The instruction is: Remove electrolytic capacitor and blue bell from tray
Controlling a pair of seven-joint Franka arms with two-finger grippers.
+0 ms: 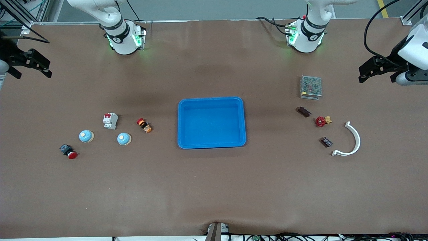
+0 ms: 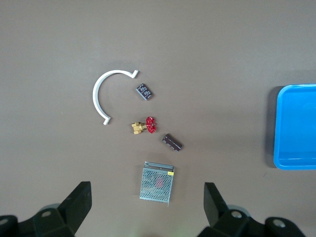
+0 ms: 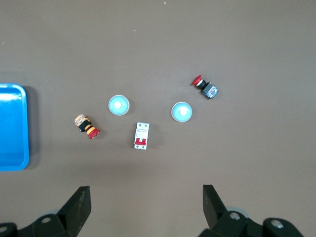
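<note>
Tray (image 1: 211, 100): empty
Blue bells (image 1: 124, 139): 2, on surface (image 1: 214, 187), right arm's end; right end effector (image 1: 31, 72) nearer, fingers apart
Capacitor (image 1: 304, 111): left arm's end; left end effector (image 1: 376, 78) nearer, apart

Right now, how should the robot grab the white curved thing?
Come straight down on the white curved clip and pinch across the thin middle of its arc. It lies flat on the table, open side toward the dark capacitor, so the band is narrow enough there.
</note>
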